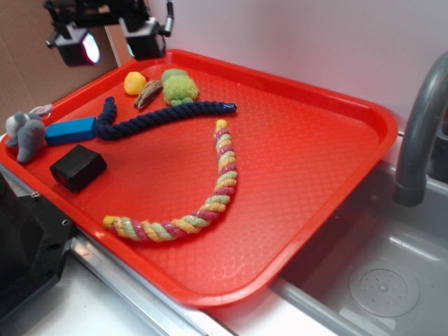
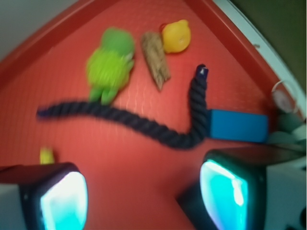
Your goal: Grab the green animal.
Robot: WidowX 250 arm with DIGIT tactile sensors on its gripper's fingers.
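Note:
The green animal is a fuzzy light-green plush lump lying near the far left corner of the red tray, just above the dark blue rope. In the wrist view it lies at the upper left. My gripper hangs high above the tray's far left corner, left of and above the animal. It is open and empty. In the wrist view the gripper shows two glowing pads wide apart with bare red tray between them.
A yellow ball and a brown stick-like toy lie left of the animal. A blue block, a black block, a grey plush animal and a braided yellow-green-pink rope also lie on the tray. A sink with a grey faucet is at right.

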